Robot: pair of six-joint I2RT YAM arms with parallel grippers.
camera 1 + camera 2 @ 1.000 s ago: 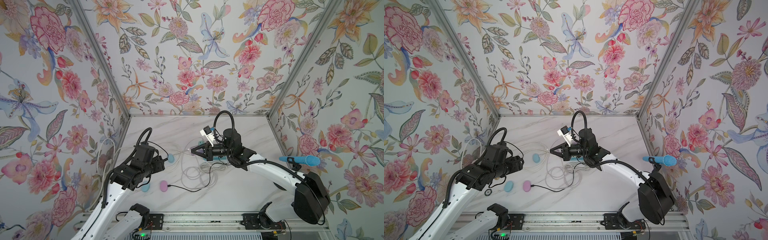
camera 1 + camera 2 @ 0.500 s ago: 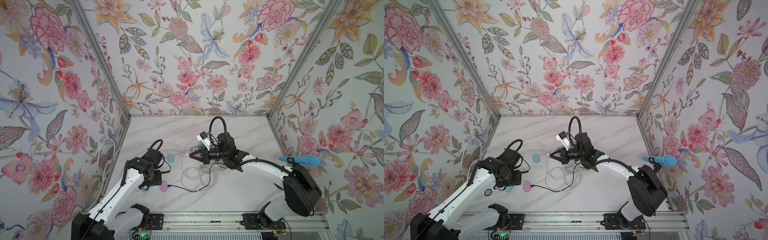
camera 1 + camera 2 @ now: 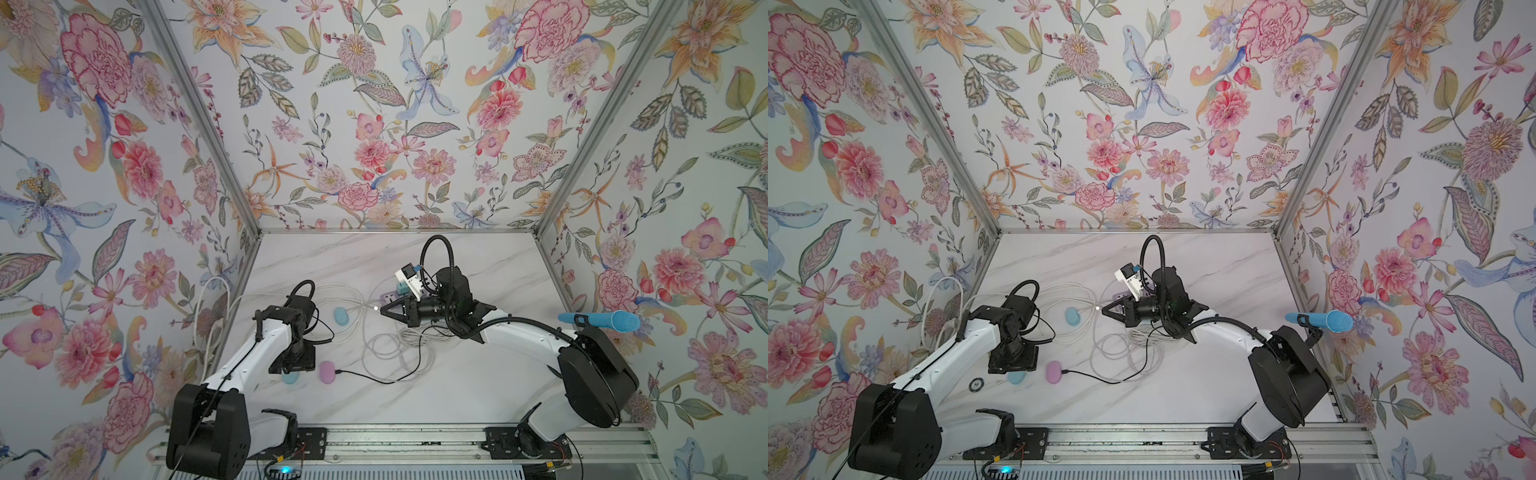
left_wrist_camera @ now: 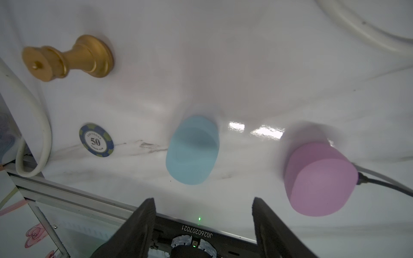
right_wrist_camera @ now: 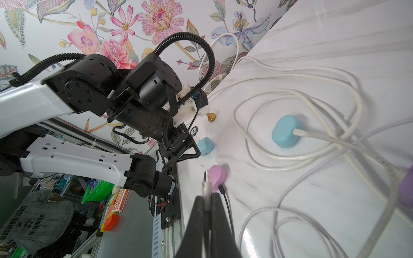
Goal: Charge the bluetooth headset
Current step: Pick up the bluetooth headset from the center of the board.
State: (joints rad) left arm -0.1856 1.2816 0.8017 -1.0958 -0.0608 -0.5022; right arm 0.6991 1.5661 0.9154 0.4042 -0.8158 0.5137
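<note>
- Hovering low at the near edge of the table (image 4: 223, 67): left gripper (image 4: 202, 214), dropped from a raised pose within the last second, jaws spread wide, nothing between them.
- Lying just ahead of those jaws, untouched: blue headset case (image 4: 192, 150), no cable attached; judged the unit to charge.
- Resting just beside it: pink case (image 4: 319, 178), black cable (image 4: 384, 185) already plugged in.
- Sitting aside toward the left wall, clear of the work: poker chip (image 4: 96, 140) and gold knob (image 4: 67, 57).
- Further back, above the loose white coils (image 3: 388, 353): right gripper (image 5: 207, 201), pinched tight on the white plug (image 5: 206, 182), carried slightly toward the left arm since a second ago.
- Beyond, near mid-table: second blue case (image 5: 286, 131), white lead (image 5: 312, 135) already inserted.
- Reading the change as staging: near case about to be clamped, plug about to be presented to it. Neither arm in contact with that case yet. Port position not visible; confirm before closing.
</note>
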